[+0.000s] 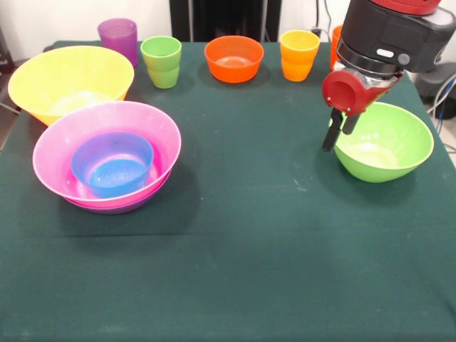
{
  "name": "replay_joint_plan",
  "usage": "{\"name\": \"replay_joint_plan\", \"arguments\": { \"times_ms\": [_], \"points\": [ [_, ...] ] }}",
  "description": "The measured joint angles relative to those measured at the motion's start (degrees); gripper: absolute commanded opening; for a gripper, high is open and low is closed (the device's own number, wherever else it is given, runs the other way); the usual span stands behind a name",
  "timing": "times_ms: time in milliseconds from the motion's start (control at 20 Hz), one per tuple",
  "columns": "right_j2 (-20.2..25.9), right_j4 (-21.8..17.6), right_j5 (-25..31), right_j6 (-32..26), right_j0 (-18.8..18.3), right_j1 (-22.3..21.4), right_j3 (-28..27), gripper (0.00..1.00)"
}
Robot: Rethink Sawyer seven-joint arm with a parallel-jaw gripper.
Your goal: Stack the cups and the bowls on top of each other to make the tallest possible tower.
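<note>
A robot lab: green-clothed table [235, 235], white wall [43, 21], trailing cables [445, 100].

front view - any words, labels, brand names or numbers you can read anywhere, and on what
None: no readable text shows in this view.
Cups and bowls: plain coloured plastic, no print visible.
Gripper: a small pale oval patch on the arm's black housing above it might be a label, but nothing on it can be read.
Table: plain green cloth, no markings.

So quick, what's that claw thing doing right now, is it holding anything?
Gripper: open and holding nothing, its black fingers straddling the left rim of the light green bowl.
</note>
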Motion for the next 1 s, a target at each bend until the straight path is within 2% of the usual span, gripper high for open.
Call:
{"name": "replay_joint_plan", "arguments": {
  "times_ms": [600,1000],
  "points": [
    [0.17,0.0,0.0,0.0,-0.01,0.36,0.02,1.0],
    [0.58,-0.02,0.01,0.0,-0.16,2.32,-0.13,1.0]
  ]
}}
